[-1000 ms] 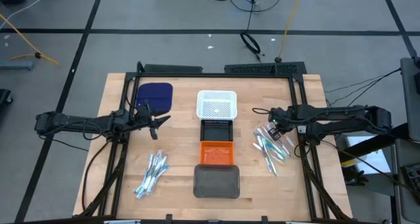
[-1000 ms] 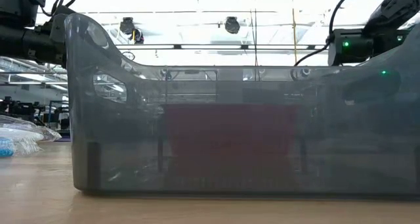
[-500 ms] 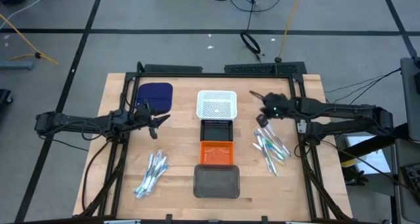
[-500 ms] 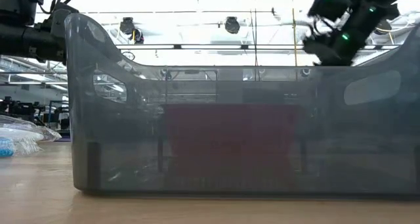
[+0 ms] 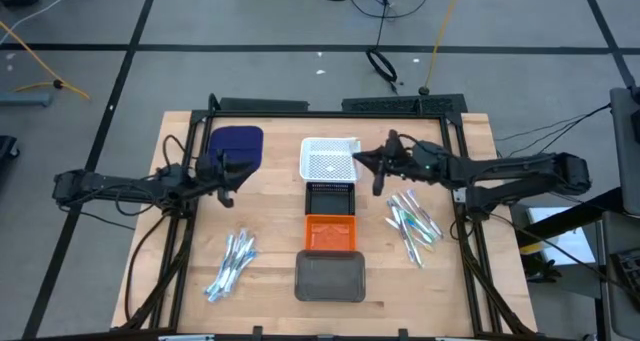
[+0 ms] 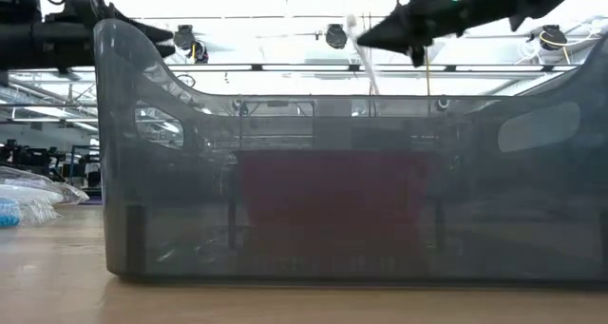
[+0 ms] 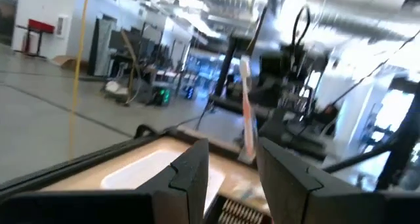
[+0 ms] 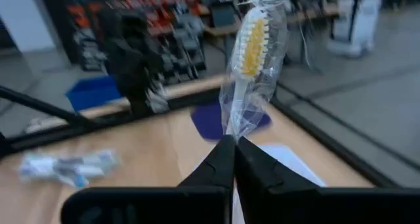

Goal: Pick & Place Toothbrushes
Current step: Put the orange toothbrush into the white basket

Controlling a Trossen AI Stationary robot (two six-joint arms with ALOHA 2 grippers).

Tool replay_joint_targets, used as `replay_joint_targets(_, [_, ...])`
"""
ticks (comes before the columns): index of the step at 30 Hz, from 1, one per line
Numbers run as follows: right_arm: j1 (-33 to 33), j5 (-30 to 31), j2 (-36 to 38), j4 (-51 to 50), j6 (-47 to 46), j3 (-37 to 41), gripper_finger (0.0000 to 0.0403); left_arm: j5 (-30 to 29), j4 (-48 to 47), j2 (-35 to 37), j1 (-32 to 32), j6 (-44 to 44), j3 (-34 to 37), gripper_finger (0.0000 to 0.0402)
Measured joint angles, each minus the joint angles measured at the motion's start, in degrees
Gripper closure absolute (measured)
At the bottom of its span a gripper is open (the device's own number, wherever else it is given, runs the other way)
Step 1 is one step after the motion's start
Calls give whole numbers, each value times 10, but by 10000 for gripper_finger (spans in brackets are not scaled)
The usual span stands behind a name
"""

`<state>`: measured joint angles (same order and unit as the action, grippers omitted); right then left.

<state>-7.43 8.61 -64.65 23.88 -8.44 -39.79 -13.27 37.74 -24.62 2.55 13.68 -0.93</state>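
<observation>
My right gripper point(image 5: 362, 162) is level over the right edge of the white tray point(image 5: 329, 158). It is shut on one toothbrush point(image 8: 252, 50), which has yellow bristles and a clear wrapper. That toothbrush also shows in the low view point(image 6: 366, 63) and the left wrist view point(image 7: 246, 112). My left gripper point(image 5: 236, 169) hovers open near the dark blue pad point(image 5: 236, 146), with nothing between its fingers point(image 7: 197, 175). Two piles of toothbrushes lie flat on the table, one near the left point(image 5: 230, 264) and one on the right point(image 5: 413, 224). My right gripper pinches the wrapped toothbrush between its two fingers at the handle just below the head point(image 8: 231, 129). The fingers come level from the table's right and lie across the toothbrush. It stands almost upright with its head up, clear of the table and trays.
The trays stand in a row down the table's middle: white, then black point(image 5: 329, 196), orange point(image 5: 329, 232) and grey point(image 5: 329, 277) nearest. The grey tray's wall point(image 6: 351, 200) fills the low view. Black frame rails run along the table's edges.
My right gripper has risen from the right pile and gone toward the table's left and far side, to the white tray. It has tipped from pointing down to level and stayed shut on the toothbrush, now lifted clear. My left gripper has tipped up a little.
</observation>
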Motion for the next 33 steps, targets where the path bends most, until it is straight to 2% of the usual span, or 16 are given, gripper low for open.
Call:
replay_joint_targets(2, [7,-5,-28,57,9,0,403,2,25,-11,0,10,0,272])
replay_joint_targets(6, [8,-56,-79,154,13,0,403,2,48,-59,0,29,-11,272])
replay_joint_targets(12, [8,-59,-117,220,17,0,403,2,67,-180,1,27,-74,272])
replay_joint_targets(16, [8,-59,-118,239,17,0,403,3,68,-267,8,3,-135,272])
replay_joint_targets(20, [8,-59,-118,248,21,0,403,44,68,-354,19,-7,-203,272])
replay_joint_targets(25, [8,-59,-118,247,21,0,403,65,67,-460,28,-26,-288,272])
replay_joint_targets(33, [8,-59,-115,243,34,0,403,120,64,-588,40,-35,-391,272])
